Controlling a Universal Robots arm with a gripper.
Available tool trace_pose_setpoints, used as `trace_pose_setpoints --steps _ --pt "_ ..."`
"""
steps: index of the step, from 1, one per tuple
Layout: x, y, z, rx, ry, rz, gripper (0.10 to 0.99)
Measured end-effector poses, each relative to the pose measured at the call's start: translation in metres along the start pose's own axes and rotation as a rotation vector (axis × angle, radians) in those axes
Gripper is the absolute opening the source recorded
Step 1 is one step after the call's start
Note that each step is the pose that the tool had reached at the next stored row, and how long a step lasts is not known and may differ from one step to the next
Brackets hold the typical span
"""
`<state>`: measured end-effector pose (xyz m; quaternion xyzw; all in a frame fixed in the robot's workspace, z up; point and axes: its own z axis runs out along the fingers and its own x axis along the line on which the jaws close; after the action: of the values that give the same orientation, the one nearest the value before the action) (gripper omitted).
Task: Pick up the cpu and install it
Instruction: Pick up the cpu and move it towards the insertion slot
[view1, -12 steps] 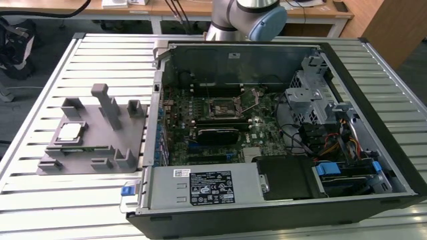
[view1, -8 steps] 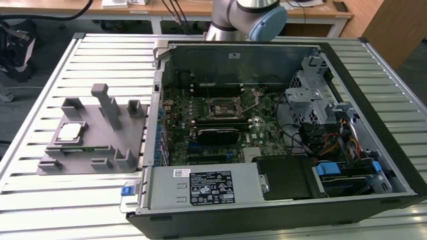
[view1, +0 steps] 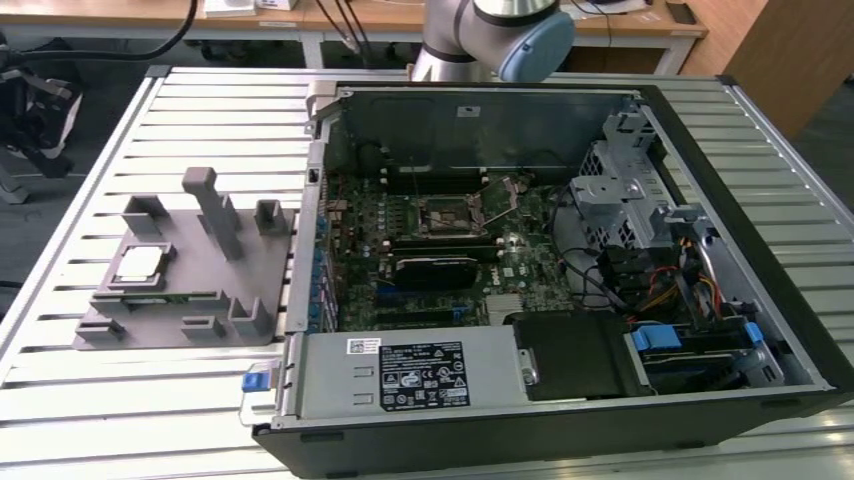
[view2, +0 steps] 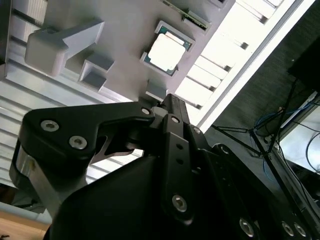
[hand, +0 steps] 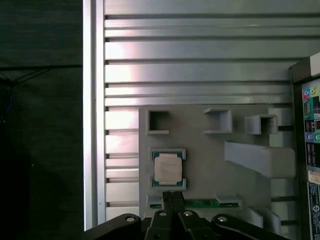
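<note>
Since the cpu (view1: 140, 263) lies on the fixture (view1: 200, 298) at the exterior view's left, outside the case (view1: 561, 447), I judge pickup and install both undone. Second wrist view: my gripper (view2: 167, 99) hangs clear of it. First wrist view: gripper pressed together, empty, near the cpu.
</note>
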<state>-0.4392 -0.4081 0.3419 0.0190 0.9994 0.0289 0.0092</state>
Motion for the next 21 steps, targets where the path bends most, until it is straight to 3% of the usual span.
trace_pose_setpoints --steps 2,5,6,11,12,14,16,17,21 --pt "-0.0024 -0.0001 0.0034 0.0 0.0048 -0.002 0.114" --pt "-0.0033 -0.0007 0.0075 0.0 0.0117 -0.007 0.29" --pt "-0.0034 -0.0011 0.009 0.0 0.014 -0.01 0.29" --pt "-0.0032 -0.0027 0.017 0.0 0.0279 -0.029 0.525" --pt "-0.0032 -0.003 0.0187 0.0 0.0299 -0.032 0.525" --pt "-0.0032 -0.0036 0.0221 0.0 0.0314 -0.035 0.639" --pt "-0.0032 -0.0043 0.025 0.0 0.0315 -0.036 0.639" --pt "-0.0031 -0.0045 0.0262 0.0 0.0316 -0.037 0.706" --pt "-0.0031 -0.0054 0.0303 0.0 0.0317 -0.038 0.706"
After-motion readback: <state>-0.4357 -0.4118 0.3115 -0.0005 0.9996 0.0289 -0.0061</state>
